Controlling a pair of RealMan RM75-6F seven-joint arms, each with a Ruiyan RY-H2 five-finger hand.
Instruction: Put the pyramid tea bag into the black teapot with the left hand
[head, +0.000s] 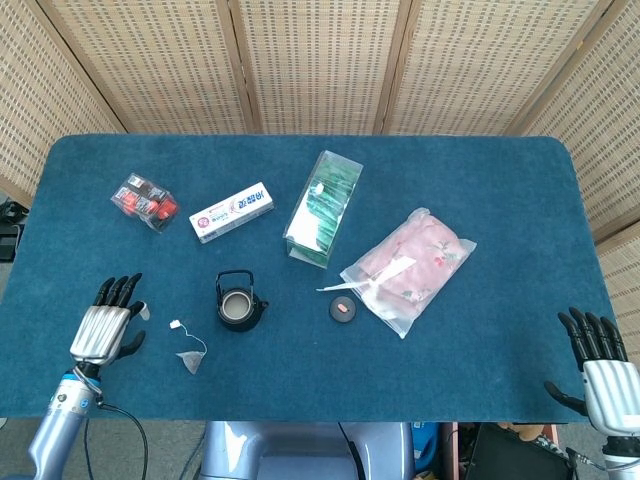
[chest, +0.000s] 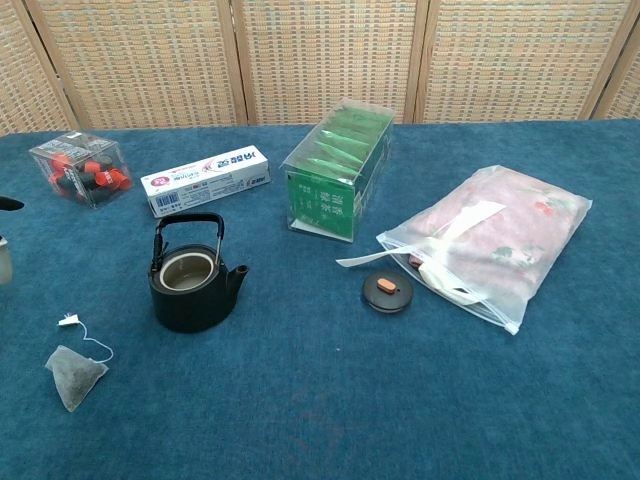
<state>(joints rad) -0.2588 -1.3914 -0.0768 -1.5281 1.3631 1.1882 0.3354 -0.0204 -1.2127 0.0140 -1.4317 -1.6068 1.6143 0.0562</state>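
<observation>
The pyramid tea bag (head: 190, 361) (chest: 75, 376) lies on the blue table near the front left, its string running to a small white tag (head: 175, 324) (chest: 68, 321). The black teapot (head: 239, 302) (chest: 190, 278) stands upright and lidless just right of it, handle raised. Its lid (head: 342, 309) (chest: 387, 291) lies further right. My left hand (head: 107, 320) hovers left of the tea bag, fingers spread, holding nothing; only a fingertip (chest: 8, 203) shows at the chest view's left edge. My right hand (head: 597, 366) is at the front right corner, fingers apart and empty.
A clear box of red and black items (head: 144, 201), a white toothpaste box (head: 232, 211), a clear box of green sachets (head: 323, 207) and a pink bag in plastic (head: 410, 267) lie across the middle and back of the table (head: 480, 180).
</observation>
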